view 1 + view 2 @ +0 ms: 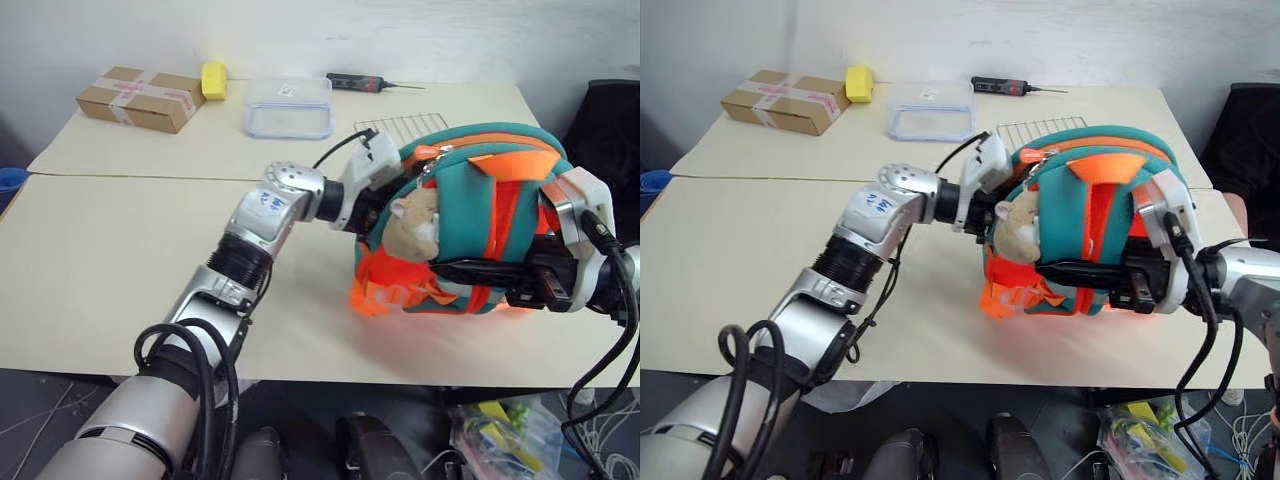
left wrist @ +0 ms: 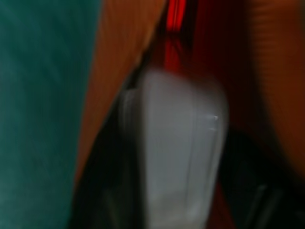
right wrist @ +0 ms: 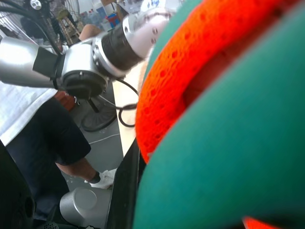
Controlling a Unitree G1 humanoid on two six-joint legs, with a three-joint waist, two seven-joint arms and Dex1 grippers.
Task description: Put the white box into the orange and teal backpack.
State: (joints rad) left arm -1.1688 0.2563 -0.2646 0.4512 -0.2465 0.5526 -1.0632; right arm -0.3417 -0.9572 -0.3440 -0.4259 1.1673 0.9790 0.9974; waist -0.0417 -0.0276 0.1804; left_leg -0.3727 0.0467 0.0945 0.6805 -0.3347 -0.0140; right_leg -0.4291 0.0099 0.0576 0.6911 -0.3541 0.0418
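Orange and teal backpack (image 1: 470, 215) lies on its side at the right of the worktop (image 1: 110, 250), opening turned left. The tan plush animal (image 1: 415, 225) hangs at the near edge of its mouth.

Right tool (image 1: 480, 275) reaches in from the right along the near side of the pack. Its black fingers are clenched on the pack's near fabric, apparently steadying it.

Left tool (image 2: 174, 157) is pushed into the mouth from the left. The left wrist view shows the white box (image 2: 174, 152) between its fingers, end-on, with orange and teal lining close around it. Cannot tell whether the fingers are gripping the box or have just let go.

Far side of the worktop: brown taped cardboard box (image 1: 140, 98), yellow block (image 1: 214, 80), clear lidded container (image 1: 288, 106), wire rack (image 1: 400, 127), a dark hand tool (image 1: 360, 82). None of it is in the way.

Risks, as I judge them:
- If the box is only partly in, drawing the left arm out could drag it back onto the worktop.
- Box corner may catch on the zip edge or lining.
- If the right tool's grasp slips, the pack could slump and close the opening.
- Plush could be pulled into the mouth.
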